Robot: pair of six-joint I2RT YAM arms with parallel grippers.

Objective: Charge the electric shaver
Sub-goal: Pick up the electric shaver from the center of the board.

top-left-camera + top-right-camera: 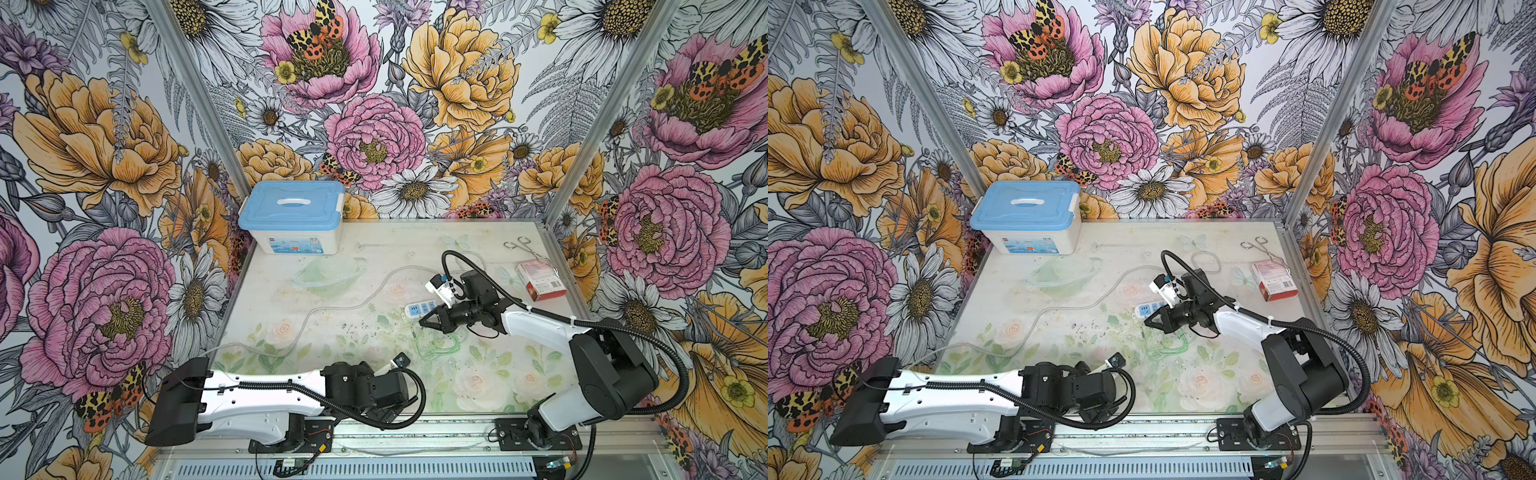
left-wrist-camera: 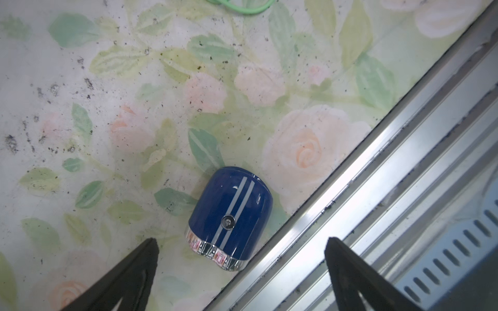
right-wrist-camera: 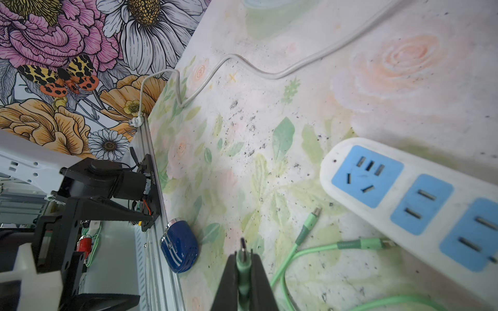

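On the floral worktop (image 1: 374, 257), the shaver (image 2: 231, 215) lies by the front rail (image 2: 336, 194), loose under the wide-open, empty left gripper (image 2: 241, 240). The right gripper (image 3: 244, 255) pinches the green cable (image 3: 318, 249) plug; nothing looks connected yet.

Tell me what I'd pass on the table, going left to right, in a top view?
blue-lidded storage box → white power strip → red carton. Things whose place overlaps these are left out.
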